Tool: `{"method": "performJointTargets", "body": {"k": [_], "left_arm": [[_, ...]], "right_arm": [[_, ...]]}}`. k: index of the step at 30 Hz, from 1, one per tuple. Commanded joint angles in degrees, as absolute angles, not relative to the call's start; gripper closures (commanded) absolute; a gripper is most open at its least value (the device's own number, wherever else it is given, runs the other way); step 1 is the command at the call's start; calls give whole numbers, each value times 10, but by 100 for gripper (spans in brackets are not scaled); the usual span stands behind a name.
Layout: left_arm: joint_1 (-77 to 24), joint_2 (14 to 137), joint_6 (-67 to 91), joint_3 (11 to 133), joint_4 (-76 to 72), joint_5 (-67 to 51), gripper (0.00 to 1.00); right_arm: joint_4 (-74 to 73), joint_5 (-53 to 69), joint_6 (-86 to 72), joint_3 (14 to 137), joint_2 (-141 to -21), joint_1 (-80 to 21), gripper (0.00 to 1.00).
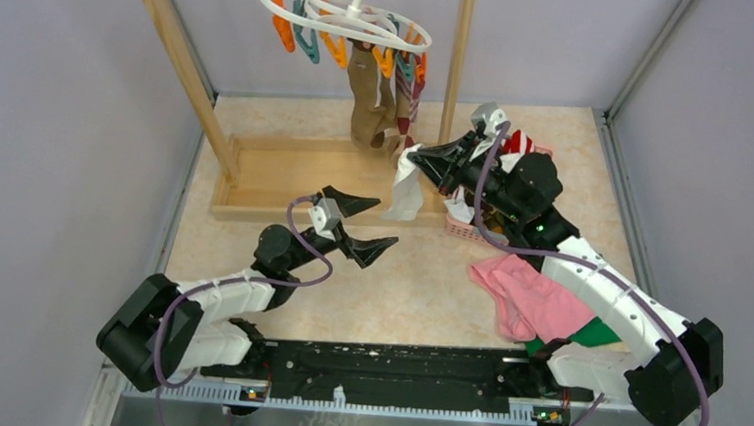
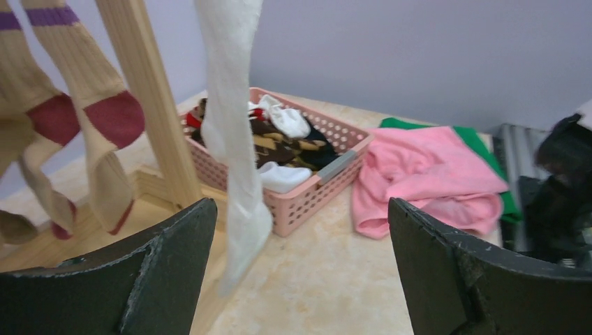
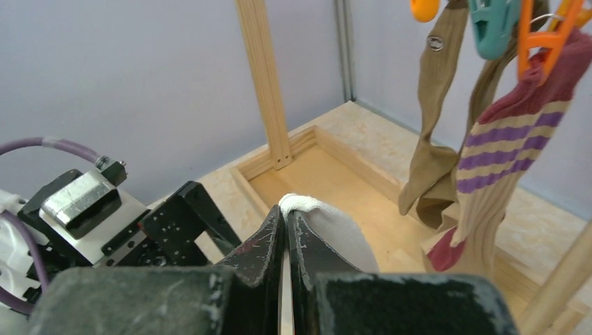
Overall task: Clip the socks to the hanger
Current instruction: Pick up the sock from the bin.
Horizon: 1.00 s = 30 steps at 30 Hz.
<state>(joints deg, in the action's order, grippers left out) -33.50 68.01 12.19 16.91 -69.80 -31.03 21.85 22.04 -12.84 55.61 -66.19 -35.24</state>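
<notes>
Black base rail (image 1: 392, 371) fronts beige speckled tabletop (image 1: 418, 288), enclosed by lilac-grey walls (image 1: 60, 101).

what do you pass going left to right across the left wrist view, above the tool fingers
tan striped socks → wooden rack post → white sock → pink basket → pink cloth
</notes>
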Motion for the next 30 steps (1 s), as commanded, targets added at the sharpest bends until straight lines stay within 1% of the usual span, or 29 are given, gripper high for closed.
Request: {"method": "performJointTargets", "body": {"k": [1, 3, 7, 11, 12, 15, 17, 18, 20, 21, 24, 26, 28, 30], "left_arm": [[-342, 705, -28, 184, -700, -255, 3], [-343, 729, -61, 202, -677, -249, 4], [-343, 779, -84, 237, -656, -245, 17], [-344, 822, -69, 256, -668, -249, 27], [-343, 829, -62, 260, -675, -256, 33], [-344, 843, -40, 267, -692, -268, 66], [-343, 841, -24, 265, -698, -276, 94], [-342, 835, -12, 265, -694, -286, 100], [-341, 807, 28, 266, -652, -303, 100], [-338, 787, 54, 271, -610, -308, 100], [-323, 723, 170, 303, -449, -328, 100], [-298, 686, 258, 301, -408, -364, 100], [-264, 650, 361, 279, -404, -390, 100], [-223, 608, 458, 247, -412, -406, 100]], "right_arm": [[274, 245, -143, 585, -675, -368, 100], [277, 248, -145, 585, -681, -369, 100], [277, 247, -146, 585, -682, -370, 100], [277, 246, -144, 584, -682, -369, 100], [277, 246, -144, 584, -684, -370, 100], [272, 243, -140, 585, -686, -369, 100], [266, 238, -133, 586, -686, -370, 100], [258, 232, -123, 588, -685, -370, 100], [234, 208, -99, 592, -682, -369, 100], [217, 191, -81, 596, -682, -370, 97], [152, 131, -31, 614, -695, -368, 84], [128, 126, -5, 621, -707, -368, 71], [130, 146, 30, 615, -713, -367, 54], [152, 176, 59, 598, -708, -368, 44]]}}
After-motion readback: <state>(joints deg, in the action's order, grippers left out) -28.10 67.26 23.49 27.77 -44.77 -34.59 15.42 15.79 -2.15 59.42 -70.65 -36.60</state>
